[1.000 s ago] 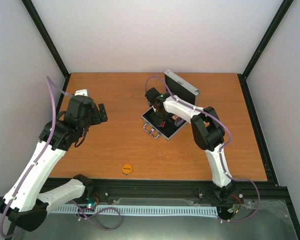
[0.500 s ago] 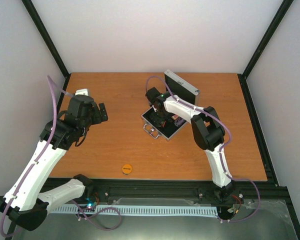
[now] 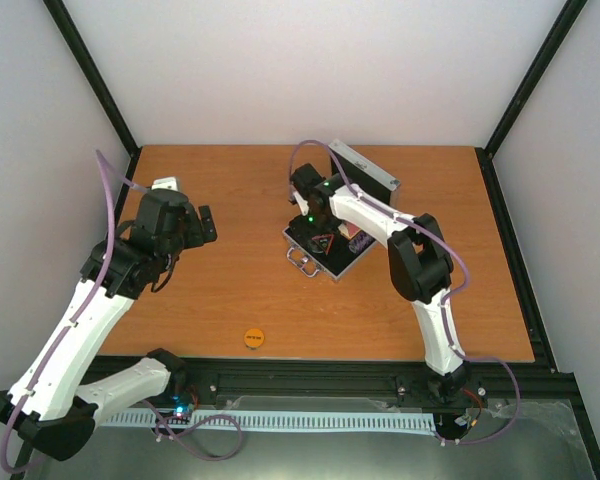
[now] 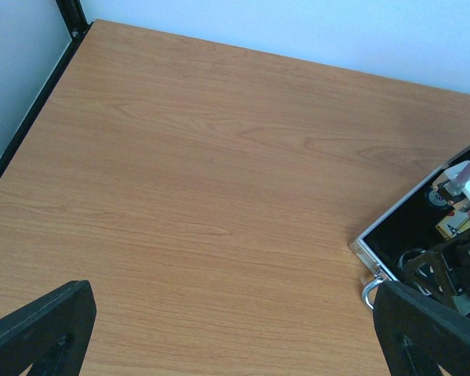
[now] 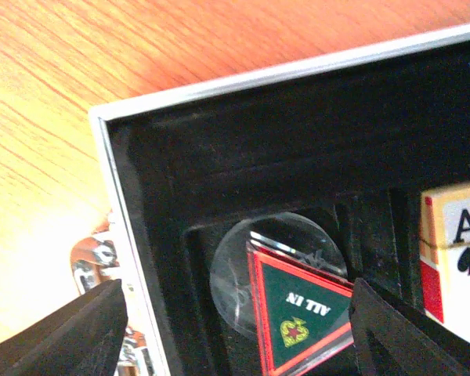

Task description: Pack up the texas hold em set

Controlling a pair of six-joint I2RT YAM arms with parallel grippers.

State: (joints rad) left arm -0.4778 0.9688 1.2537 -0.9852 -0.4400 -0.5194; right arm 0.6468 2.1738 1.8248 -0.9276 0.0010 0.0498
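Triangle (image 5: 301, 313) lies over a clear disc (image 5: 239, 270) in one recess of the open case (image 3: 330, 262), card pack (image 5: 458, 251) beside it. All look light, slick and thin, so I'd pinch them by the edges. Case is mid-desk (image 3: 230, 290), stiff metal, probably weighty. Orange disc (image 3: 253, 337) sits well apart, near the front edge. My right gripper (image 5: 235, 333) hangs over the triangle, released, holding nothing. Left gripper (image 4: 235, 329) is released too.
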